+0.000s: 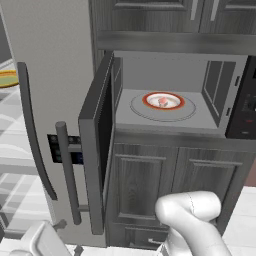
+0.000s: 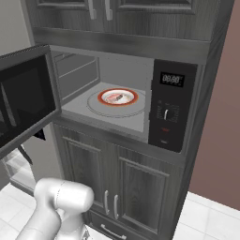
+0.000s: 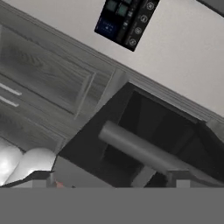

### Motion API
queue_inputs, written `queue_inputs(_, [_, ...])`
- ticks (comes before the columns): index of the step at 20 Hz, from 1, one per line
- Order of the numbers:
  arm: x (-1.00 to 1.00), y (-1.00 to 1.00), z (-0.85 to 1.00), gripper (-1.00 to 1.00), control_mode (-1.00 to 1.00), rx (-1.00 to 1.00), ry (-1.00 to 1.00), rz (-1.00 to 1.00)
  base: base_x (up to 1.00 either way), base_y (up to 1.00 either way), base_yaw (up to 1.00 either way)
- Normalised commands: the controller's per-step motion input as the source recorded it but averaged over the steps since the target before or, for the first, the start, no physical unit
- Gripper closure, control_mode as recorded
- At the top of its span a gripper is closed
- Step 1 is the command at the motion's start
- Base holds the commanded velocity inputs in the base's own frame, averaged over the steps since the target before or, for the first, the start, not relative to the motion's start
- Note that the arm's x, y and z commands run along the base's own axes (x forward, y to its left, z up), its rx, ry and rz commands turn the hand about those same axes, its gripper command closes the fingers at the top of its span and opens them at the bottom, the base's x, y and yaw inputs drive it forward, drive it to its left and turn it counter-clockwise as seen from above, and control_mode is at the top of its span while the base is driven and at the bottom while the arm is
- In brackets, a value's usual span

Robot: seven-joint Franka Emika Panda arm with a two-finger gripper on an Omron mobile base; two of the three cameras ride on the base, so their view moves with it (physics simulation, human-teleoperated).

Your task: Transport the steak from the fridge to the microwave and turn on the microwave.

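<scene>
Steak [image 1: 163,102] is sitting in the microwave [image 1: 235,65], on the red-ringed white turntable plate [image 1: 176,98], roughly centred on the cavity floor. In the right base view the steak [image 2: 114,98] is lying flat on the same plate [image 2: 131,96], well back from the front lip of the opening.

Microwave door [image 1: 96,150] is standing wide open, swung out to the left, edge-on to the left base camera; its grey bar handle [image 1: 68,172] is running vertically just left of the door edge. In the right base view the door [image 2: 26,101] is projecting toward the near left, dark glass facing the cavity. Control panel [image 2: 170,105] is on the right of the cavity, its display showing digits too small to read.

Fridge [image 1: 55,65] is sitting just left of the microwave, its long dark curved handle [image 1: 33,131] and small black button panel [image 1: 53,148] facing us. A yellow-orange plate [image 1: 7,78] is showing at the far left edge.

Hand camera is looking at the door's bar handle [image 3: 144,151] up close, with the fridge button panel [image 3: 124,19] beyond it and dark wood cabinet fronts [image 3: 39,78] to the side. Gripper [image 3: 111,180] is released, jaws spread wide, holding nothing; the fingertips are barely poking up at the bottom of the hand view, close to the bar handle but not around it.
</scene>
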Motion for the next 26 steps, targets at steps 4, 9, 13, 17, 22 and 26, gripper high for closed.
queue_inputs(4, [0.36, 0.41, -0.37, -1.00, -1.00, -0.11, 0.05, 0.00, 0.00, 0.00, 0.00])
queue_inputs(9, [0.35, 0.43, -0.32, -1.00, -1.00, -0.09, 0.04, -0.02, 0.00, 0.00, 0.00])
queue_inputs(13, [0.29, 0.24, -0.16, -1.00, -1.00, -0.03, 0.01, -0.05, 0.00, 0.00, 0.00])
queue_inputs(17, [0.22, 0.00, -0.01, -1.00, -1.00, 0.00, 0.00, -0.11, 0.00, 0.00, 0.00])
queue_inputs(22, [0.23, 0.00, 0.00, -1.00, -1.00, 0.00, 0.00, -0.14, 0.00, 0.00, 0.00])
queue_inputs(26, [0.38, 0.00, 0.00, -1.00, -1.00, 0.00, 0.00, -0.11, 0.00, 0.00, 0.00])
